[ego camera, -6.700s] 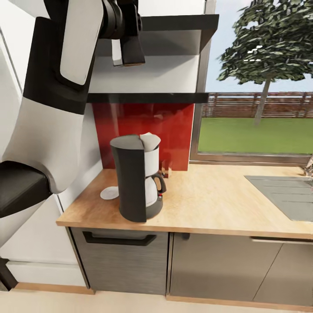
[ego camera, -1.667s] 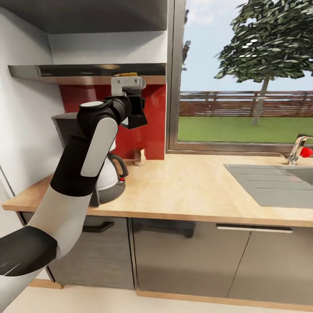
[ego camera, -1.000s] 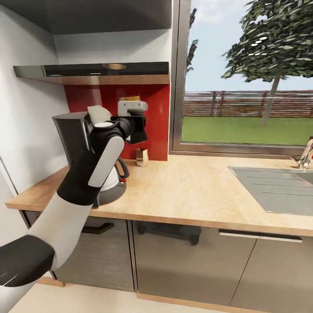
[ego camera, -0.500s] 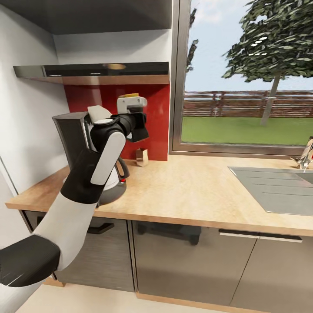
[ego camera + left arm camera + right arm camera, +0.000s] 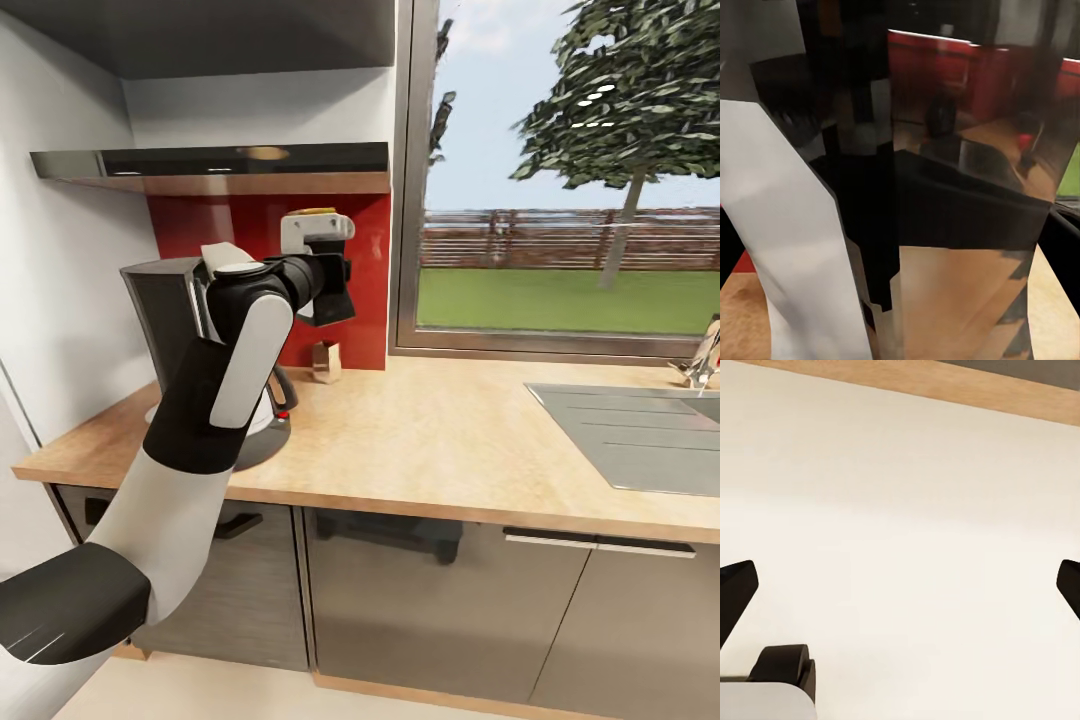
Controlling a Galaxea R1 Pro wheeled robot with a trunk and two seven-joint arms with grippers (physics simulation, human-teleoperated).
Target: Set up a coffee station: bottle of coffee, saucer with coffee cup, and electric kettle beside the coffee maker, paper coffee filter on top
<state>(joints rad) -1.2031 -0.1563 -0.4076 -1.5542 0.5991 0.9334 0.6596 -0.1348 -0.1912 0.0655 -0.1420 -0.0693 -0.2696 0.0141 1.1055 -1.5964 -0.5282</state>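
The left arm reaches up over the wooden desk (image 5: 450,440), its left gripper (image 5: 318,232) raised in front of the red backsplash (image 5: 365,290), below the dark shelf (image 5: 210,165). The jaws are closed on the bottle of coffee (image 5: 312,213), of which a yellowish lid and a pale body show above the black wrist; no label or writing can be read on it. In the left wrist view the bottle sits right against the lens as a dark glassy blur, with nothing legible.

The black coffee maker (image 5: 175,310) stands at the far left of the desk against the wall, partly hidden by the arm, with a white paper coffee filter (image 5: 222,255) on top and its carafe (image 5: 262,400) in the base, a small red switch beside it. The held bottle is up and to the right of the machine, clear of the desk. A small brown object (image 5: 325,362) sits at the foot of the backsplash.

The right gripper (image 5: 900,592) hangs over the pale floor (image 5: 907,495) with its jaws spread wide and nothing between them. A sink drainer (image 5: 630,430) lies at the right, under the window (image 5: 570,200)
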